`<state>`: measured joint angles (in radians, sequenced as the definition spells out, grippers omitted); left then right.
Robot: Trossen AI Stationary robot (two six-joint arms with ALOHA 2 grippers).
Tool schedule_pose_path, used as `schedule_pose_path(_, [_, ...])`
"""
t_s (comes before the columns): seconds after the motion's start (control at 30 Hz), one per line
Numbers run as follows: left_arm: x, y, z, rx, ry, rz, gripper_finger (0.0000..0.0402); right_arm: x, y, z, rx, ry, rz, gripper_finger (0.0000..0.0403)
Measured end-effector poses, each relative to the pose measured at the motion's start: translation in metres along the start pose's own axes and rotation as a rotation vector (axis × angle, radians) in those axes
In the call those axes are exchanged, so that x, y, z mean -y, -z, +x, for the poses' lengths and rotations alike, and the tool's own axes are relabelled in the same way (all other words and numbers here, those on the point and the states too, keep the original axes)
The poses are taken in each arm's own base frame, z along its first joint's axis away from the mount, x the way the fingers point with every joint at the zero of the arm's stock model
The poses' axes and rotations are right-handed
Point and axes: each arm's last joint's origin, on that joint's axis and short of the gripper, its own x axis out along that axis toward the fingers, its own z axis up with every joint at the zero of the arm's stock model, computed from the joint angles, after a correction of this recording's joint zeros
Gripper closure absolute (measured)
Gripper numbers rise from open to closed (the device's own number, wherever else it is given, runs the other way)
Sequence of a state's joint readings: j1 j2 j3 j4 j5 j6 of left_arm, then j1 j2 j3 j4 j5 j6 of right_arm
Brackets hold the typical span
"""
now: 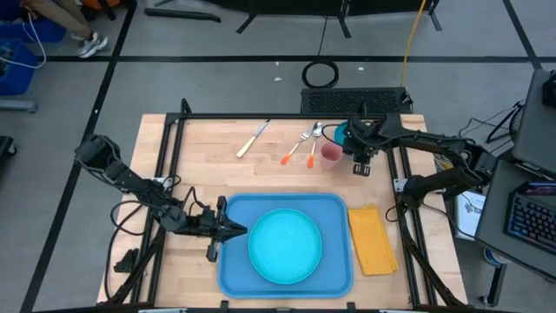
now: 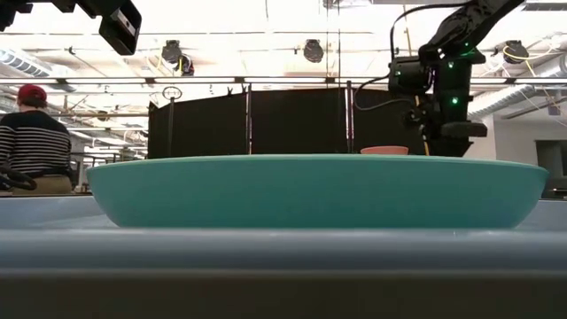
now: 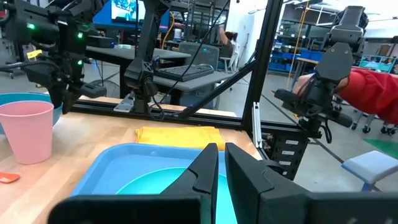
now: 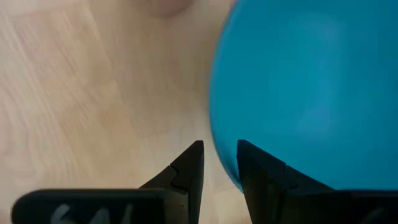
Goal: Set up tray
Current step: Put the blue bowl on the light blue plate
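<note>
place: robotics lab | cues: keyboard (image 1: 532,211), floor cables, black partitions (image 2: 248,120), shelving

Blue tray (image 1: 334,261) at the near middle of the wooden table (image 1: 200,148), turquoise plate (image 1: 285,246) inside. Yellow napkin (image 1: 373,239) just right of the tray. Left gripper (image 1: 241,230) at the tray's left rim. Right gripper (image 1: 340,135) far right, over a blue bowl, beside a pink cup (image 1: 331,154). Knife (image 1: 253,138), fork (image 1: 298,144) and spoon (image 1: 314,143) along the far side.

The wooden table (image 1: 191,156) carries the tray (image 1: 233,271), a yellow napkin (image 1: 373,239), a pink cup (image 1: 331,154), a knife (image 1: 253,138), a fork and a spoon (image 1: 301,143).
</note>
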<state>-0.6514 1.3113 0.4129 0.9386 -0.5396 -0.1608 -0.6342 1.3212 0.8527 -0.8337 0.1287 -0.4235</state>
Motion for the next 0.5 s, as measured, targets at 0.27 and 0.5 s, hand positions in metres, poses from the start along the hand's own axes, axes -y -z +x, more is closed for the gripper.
schedule_pose_path(0.27, [0.0000, 0.0000, 0.0000, 0.000, 0.000, 0.000, 0.0369, 0.0027, -0.0019, 0.0024, 0.036, 0.021, 0.011, 0.0316])
schedule_pose_path(0.5, [0.0000, 0.0000, 0.0000, 0.000, 0.000, 0.000, 0.0369, 0.0029, -0.0021, 0.0024, 0.038, 0.025, 0.006, 0.0361])
